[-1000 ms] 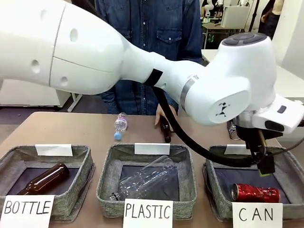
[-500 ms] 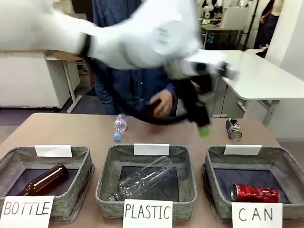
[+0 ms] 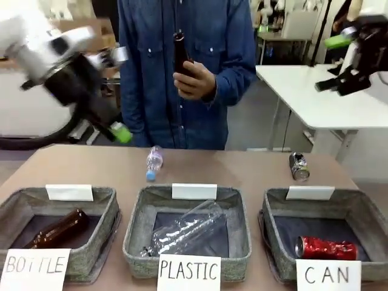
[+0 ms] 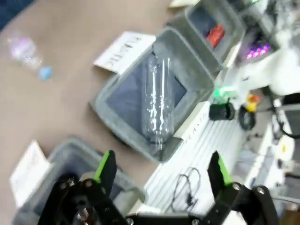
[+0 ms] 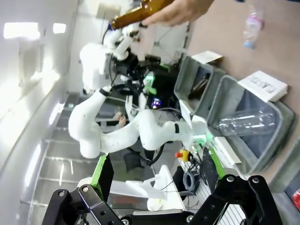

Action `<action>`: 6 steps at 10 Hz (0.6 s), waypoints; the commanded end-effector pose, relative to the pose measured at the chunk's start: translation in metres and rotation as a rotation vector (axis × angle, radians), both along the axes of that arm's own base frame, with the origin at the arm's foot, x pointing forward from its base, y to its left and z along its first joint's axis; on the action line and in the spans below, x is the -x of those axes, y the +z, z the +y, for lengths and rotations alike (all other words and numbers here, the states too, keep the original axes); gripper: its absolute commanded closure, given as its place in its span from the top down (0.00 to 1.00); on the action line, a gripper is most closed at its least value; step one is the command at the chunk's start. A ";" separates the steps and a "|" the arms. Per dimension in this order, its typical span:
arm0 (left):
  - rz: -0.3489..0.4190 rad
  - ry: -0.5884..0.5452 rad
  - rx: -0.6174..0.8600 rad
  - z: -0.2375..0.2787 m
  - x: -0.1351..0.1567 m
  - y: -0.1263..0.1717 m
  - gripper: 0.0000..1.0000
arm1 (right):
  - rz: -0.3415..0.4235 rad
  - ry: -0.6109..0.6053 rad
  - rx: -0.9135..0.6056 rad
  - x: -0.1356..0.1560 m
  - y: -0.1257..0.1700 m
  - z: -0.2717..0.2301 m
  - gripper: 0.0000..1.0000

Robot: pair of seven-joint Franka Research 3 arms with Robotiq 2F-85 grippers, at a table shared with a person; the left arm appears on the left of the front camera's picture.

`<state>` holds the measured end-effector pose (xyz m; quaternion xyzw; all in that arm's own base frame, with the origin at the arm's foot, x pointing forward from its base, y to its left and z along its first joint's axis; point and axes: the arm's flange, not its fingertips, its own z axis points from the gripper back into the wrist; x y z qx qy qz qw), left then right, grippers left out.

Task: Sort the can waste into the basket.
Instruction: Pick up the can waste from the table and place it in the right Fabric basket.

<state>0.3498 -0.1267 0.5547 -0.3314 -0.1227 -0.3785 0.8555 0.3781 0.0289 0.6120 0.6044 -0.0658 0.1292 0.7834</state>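
Cans are sitting apart: the red dented can is lying on its side inside the basket behind the "CAN" sign, while the dark can is lying on the bench just beyond that basket's far rim. My left tool and right tool are both hanging raised with jaws apart, gripping nothing. I am judging the dark can light, thin-walled, smooth and prone to rolling, so I am planning to pinch it gently across its round middle, not by the ends.
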 end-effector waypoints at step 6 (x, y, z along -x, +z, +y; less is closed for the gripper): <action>0.218 0.316 0.362 0.167 0.005 -0.015 1.00 | 0.044 -0.060 -0.063 -0.021 0.003 0.004 1.00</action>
